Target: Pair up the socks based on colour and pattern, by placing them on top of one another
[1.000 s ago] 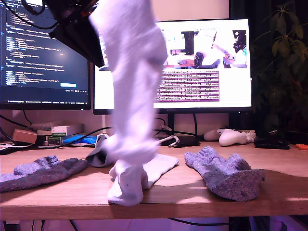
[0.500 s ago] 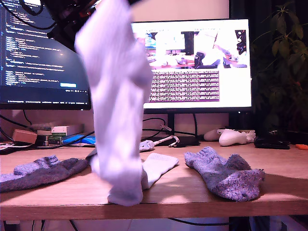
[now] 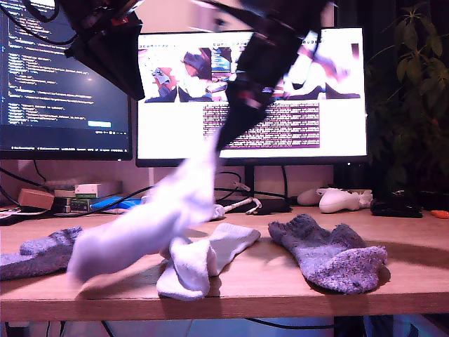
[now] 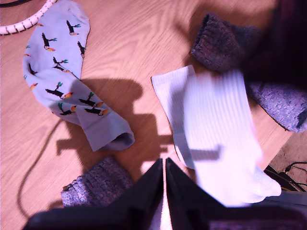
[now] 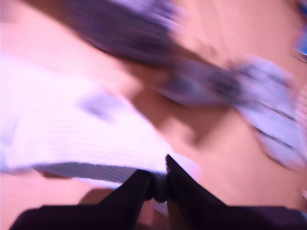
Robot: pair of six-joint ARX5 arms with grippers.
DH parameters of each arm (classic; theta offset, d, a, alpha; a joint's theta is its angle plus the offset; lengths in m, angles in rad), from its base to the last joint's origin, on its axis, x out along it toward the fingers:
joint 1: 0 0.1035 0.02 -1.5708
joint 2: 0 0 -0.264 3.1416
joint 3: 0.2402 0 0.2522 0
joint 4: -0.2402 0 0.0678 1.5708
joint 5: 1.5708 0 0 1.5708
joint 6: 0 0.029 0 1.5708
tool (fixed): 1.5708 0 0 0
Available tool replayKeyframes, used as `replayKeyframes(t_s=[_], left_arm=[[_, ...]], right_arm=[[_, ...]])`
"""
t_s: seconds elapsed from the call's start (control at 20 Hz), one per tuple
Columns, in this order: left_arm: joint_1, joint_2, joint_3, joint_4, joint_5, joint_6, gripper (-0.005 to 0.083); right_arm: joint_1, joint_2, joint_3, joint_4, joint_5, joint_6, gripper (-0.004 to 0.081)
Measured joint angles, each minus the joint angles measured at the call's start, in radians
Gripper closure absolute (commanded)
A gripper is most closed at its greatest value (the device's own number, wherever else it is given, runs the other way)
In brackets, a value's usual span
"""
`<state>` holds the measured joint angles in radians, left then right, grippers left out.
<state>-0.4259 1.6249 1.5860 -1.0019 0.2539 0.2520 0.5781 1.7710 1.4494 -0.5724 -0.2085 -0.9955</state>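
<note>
Nearest the camera, at the lower centre of the exterior view, a plain white ribbed sock lies bunched (image 3: 203,260) close to the front edge of the light wooden table (image 3: 280,295). It looks like the base of the white pair.

Just above it a second plain white ribbed sock (image 3: 147,225) slants down toward the exterior view's lower left. It is motion-blurred and its toe is low over the wood. My second gripper (image 3: 228,137) holds it from the upper centre of that view. The second wrist view shows the jaws pinching the sock's cuff edge (image 5: 158,184), so the length trails free and can be draped over its partner.

My first gripper (image 4: 164,187) hangs high over the scene with its fingers almost together. A white sliver shows in the slit, and I cannot tell whether that is cloth.

Two fuzzy grey-lavender knit socks flank the white ones, well apart. One is at the exterior view's lower right (image 3: 330,256) and one at its lower left (image 3: 35,253). They are unpaired, by my reading.

Farther back the first wrist view shows a light blue sock printed with small dark and orange birds (image 4: 62,76), lying flat by itself.

Behind all this are a white game controller (image 3: 340,200) and a lit monitor (image 3: 337,119).
</note>
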Motion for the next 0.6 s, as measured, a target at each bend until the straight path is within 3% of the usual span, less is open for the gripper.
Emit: replayKeyframes(t_s=[0.15,0.45,0.6], left_arm=[[0.003,0.0,0.0,0.009,0.0,0.0,0.0793],[0.003,0.0,0.0,0.009,0.001,0.0,0.0793],[0.003,0.0,0.0,0.006,0.001,0.0,0.0793]], right_arm=[[-0.042,0.0,0.0,0.011,0.003,-0.022,0.0782],[-0.047,0.022,0.0,0.004,-0.017,-0.084,0.0775],[-0.047,0.124,0.0,0.045,0.002,-0.122,0.0589]])
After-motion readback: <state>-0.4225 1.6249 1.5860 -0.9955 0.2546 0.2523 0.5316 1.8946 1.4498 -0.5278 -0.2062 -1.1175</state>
